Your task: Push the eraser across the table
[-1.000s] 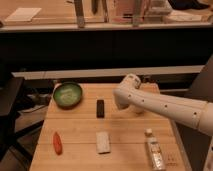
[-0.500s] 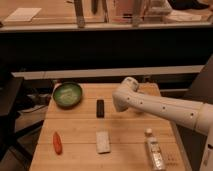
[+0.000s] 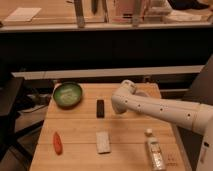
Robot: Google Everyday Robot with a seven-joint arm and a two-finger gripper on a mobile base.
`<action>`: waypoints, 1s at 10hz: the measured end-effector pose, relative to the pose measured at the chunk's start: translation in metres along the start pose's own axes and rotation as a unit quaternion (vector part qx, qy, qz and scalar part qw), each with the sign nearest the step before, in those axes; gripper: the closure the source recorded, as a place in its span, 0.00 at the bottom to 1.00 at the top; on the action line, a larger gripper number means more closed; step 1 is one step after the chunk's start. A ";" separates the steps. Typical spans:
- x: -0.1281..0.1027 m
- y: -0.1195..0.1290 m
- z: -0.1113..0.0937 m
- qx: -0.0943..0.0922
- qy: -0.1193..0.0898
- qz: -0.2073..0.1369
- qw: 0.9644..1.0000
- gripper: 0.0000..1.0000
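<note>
The eraser (image 3: 100, 108) is a small black oblong block lying lengthwise near the middle of the light wooden table (image 3: 80, 155). My white arm reaches in from the right. Its gripper (image 3: 115, 106) end hangs just right of the eraser, close beside it, and I cannot tell whether they touch. The wrist bulk of the arm hides most of the gripper.
A green bowl (image 3: 67, 94) sits at the table's back left. An orange carrot-shaped thing (image 3: 57, 142) lies at the front left. A pale rectangular pad (image 3: 103, 142) lies in front of the eraser. A clear bottle (image 3: 155, 152) lies at the front right. A dark counter runs behind the table.
The arm's end has shifted only slightly beside the eraser. The eraser and the other things have not visibly moved.
</note>
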 end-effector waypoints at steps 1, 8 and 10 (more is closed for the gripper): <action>-0.003 0.001 0.003 -0.001 -0.001 -0.004 1.000 0.95; -0.010 0.004 0.019 -0.006 -0.002 -0.015 1.000 0.95; -0.012 0.005 0.023 -0.007 -0.002 -0.018 1.000 0.95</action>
